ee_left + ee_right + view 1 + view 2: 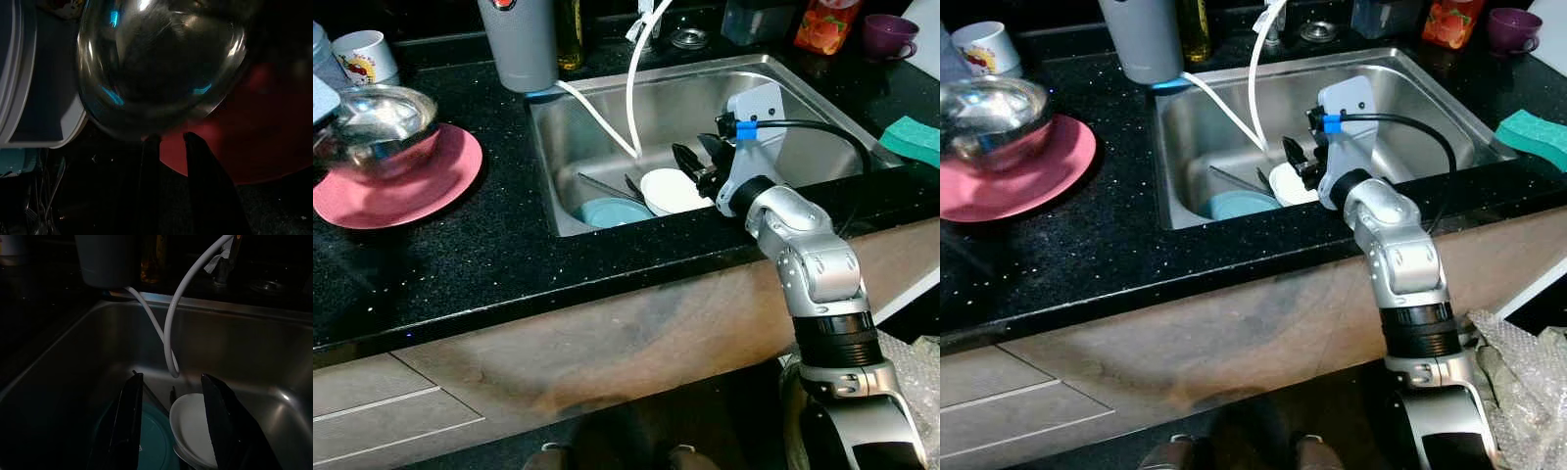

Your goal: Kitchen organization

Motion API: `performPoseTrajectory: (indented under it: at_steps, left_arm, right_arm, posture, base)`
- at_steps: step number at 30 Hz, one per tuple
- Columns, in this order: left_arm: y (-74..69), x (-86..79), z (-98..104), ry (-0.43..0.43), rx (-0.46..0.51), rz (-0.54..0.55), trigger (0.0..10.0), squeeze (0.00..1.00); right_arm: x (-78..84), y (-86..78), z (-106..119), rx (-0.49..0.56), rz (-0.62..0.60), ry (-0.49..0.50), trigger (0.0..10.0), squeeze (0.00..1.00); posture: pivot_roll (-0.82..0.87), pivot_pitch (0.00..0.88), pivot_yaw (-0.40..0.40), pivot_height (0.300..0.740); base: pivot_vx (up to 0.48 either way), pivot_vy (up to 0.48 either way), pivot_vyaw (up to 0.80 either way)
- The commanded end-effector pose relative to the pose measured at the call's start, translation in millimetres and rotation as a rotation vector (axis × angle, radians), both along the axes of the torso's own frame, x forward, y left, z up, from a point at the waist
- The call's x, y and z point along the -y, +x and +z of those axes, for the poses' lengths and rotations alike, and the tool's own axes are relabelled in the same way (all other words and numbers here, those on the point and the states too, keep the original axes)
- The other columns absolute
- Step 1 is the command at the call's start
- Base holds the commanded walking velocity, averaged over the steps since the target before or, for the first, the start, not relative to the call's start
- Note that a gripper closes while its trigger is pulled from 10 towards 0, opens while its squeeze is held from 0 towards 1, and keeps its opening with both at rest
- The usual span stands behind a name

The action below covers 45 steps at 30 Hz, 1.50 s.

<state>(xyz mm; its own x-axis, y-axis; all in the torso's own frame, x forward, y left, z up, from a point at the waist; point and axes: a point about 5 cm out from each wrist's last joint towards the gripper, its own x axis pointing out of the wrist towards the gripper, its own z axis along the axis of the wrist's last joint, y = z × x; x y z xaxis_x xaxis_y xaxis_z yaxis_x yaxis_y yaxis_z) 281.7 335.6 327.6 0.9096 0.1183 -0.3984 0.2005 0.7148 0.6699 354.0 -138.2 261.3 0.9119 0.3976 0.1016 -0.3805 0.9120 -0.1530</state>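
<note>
Two dishes at least sit unsorted in the stainless steel sink point(803, 147): a small white ceramic bowl point(673, 190) at about 6 o'clock of the basin and a round teal plate point(612, 211) just beside it toward 8 o'clock, with what look like dark utensil handles point(607, 186) lying across the plate; which utensils, too small to tell. Right gripper point(697, 164) hangs over the sink's front half, black fingers spread wide and empty, straddling the white bowl's near edge in the right wrist view without clearly touching it. White flexible hose point(632, 88) loops down from the tap area at 12 o'clock and bends back up just above the bowl. On the black speckled countertop point(499, 245) at 9 o'clock, a shiny steel mixing bowl point(382, 122) rests on a flat pink round plate point(406, 176); left gripper point(168, 142) is right at that steel bowl's underside, fingers set narrow, grip on the rim not clear, so cannot tell. Green sponge point(913, 139) at 3 o'clock, purple cup point(886, 34) and white printed mug point(364, 54) along the back edge, grey cylindrical container point(519, 44) at 11 o'clock. Judgement: early to mid task; sink contents not yet lifted, counter items not yet grouped, the steel bowl likely next pick.
</note>
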Motion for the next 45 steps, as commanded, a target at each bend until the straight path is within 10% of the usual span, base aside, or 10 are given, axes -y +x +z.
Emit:
performPoseTrajectory:
  at_steps: [1,12,14,27,28,31,32,33,45]
  left_arm:
    - [-0.3,0.7,2.5,0.021,-0.004,-0.007,10.0,0.00]
    - [2.8,6.7,8.4,0.009,0.023,-0.046,9.1,0.00]
    - [3.1,8.0,14.3,-0.002,0.047,-0.051,0.0,0.00]
    - [7.2,11.4,32.7,-0.021,0.165,-0.060,0.0,0.00]
    - [9.1,12.2,31.9,-0.035,0.164,-0.050,10.0,0.00]
    - [17.1,13.4,23.3,-0.095,0.144,-0.014,10.0,0.00]
    - [22.1,14.9,17.7,-0.135,0.136,0.003,10.0,0.35]
    - [26.2,17.5,13.5,-0.178,0.134,0.009,10.0,1.00]
    - [36.4,39.9,17.1,-0.430,0.227,-0.058,10.0,1.00]
  right_arm:
    - [0.5,0.8,-0.8,-0.010,0.002,0.014,10.0,0.00]
    - [1.7,0.6,-1.3,-0.009,-0.002,0.014,10.0,0.00]
    - [2.0,0.5,-1.0,-0.008,-0.003,0.014,10.0,0.00]
    - [1.9,-0.2,-0.9,-0.004,-0.002,0.014,10.0,0.00]
    - [1.7,-0.2,-0.7,-0.004,-0.002,0.014,10.0,0.00]
    - [0.8,0.1,-0.9,-0.004,0.002,0.013,10.0,0.00]
    - [0.0,0.4,-0.8,-0.004,0.005,0.011,10.0,0.00]
    - [-0.5,0.6,-0.4,-0.003,0.006,0.012,10.0,0.00]
    - [4.3,-1.4,-1.3,-0.003,-0.012,0.012,10.0,0.00]
  posture:
    - [0.05,0.135,0.010,0.740]
    - [0.05,0.132,0.012,0.740]
    - [0.05,0.130,0.012,0.740]
    - [0.05,0.119,0.007,0.740]
    - [0.05,0.118,0.006,0.740]
    - [0.05,0.117,0.004,0.740]
    - [0.05,0.113,0.002,0.740]
    - [0.05,0.113,0.004,0.740]
    - [0.04,0.112,0.014,0.740]
  base:
    - [0.000,0.000,0.00]
    - [0.000,0.000,0.00]
    - [0.000,0.000,0.00]
    - [0.000,0.000,0.00]
    - [0.000,0.000,0.00]
    - [0.000,0.000,0.00]
    - [0.000,0.000,0.00]
    - [0.000,0.000,0.00]
    - [0.000,0.000,0.00]
